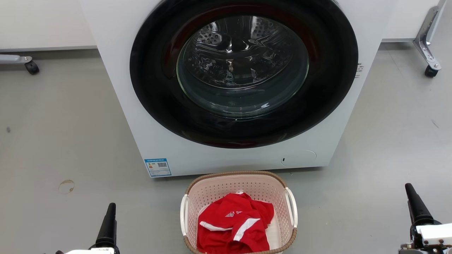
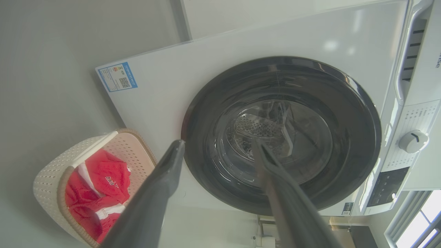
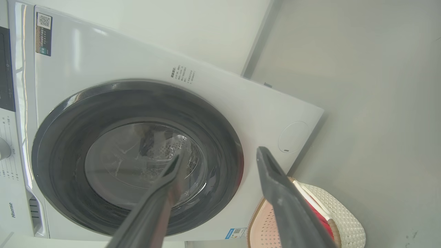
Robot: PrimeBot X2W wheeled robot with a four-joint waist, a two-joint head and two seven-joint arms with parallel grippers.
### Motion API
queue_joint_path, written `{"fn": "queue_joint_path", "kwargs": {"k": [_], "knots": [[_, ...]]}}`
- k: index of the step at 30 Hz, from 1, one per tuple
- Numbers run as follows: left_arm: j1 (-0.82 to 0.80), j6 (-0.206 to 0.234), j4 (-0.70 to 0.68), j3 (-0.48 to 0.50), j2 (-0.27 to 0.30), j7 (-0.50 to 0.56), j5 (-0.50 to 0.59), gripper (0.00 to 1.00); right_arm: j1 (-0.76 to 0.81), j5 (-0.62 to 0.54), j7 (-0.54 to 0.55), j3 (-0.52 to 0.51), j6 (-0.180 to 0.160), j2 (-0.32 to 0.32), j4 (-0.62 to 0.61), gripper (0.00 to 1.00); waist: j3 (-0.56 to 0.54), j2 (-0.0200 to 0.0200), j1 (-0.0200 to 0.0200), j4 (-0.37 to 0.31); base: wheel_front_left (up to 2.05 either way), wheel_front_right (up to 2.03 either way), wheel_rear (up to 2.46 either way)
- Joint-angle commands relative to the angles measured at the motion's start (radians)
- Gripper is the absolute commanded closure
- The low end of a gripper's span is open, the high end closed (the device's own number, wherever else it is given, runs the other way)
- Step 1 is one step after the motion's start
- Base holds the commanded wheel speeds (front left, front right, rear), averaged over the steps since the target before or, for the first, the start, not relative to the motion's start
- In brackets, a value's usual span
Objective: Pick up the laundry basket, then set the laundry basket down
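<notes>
The laundry basket (image 1: 226,187), pale pink-cream with a brown woven rim and white side handles, sits on the grey floor right in front of the washer. A red garment with white stripes (image 1: 235,222) lies inside it. My left gripper (image 2: 218,143) is low at the basket's left, well apart from it, fingers spread and empty. My right gripper (image 3: 219,154) stands farther off on the basket's right, also open and empty. In the left wrist view the laundry basket (image 2: 51,179) shows at the lower left; in the right wrist view the laundry basket (image 3: 344,213) is at the lower right.
A white front-loading washer (image 1: 226,158) with a shut dark round door (image 1: 243,70) rises directly behind the basket. Caster feet of frames stand at the far left (image 1: 31,67) and far right (image 1: 431,70). Grey floor spreads on both sides of the basket.
</notes>
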Motion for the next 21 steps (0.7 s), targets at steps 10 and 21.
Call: {"fn": "queue_joint_path", "kwargs": {"k": [10, 21], "knots": [[-0.007, 0.052, -0.046, -0.045, 0.055, -0.031, 0.168, 0.00, -0.057, -0.185, -0.040, 0.011, 0.002, -0.028, -0.010, 0.00, 0.001, 0.0000, -0.0001, 0.001, 0.00, 0.00, 0.00], [-0.005, 0.101, -0.076, -0.099, 0.092, -0.057, 0.321, 0.00, -0.055, -0.376, -0.080, 0.006, 0.002, -0.024, -0.014, 0.00, -0.001, 0.0000, -0.0001, 0.005, 0.00, 0.00, 0.00]]}}
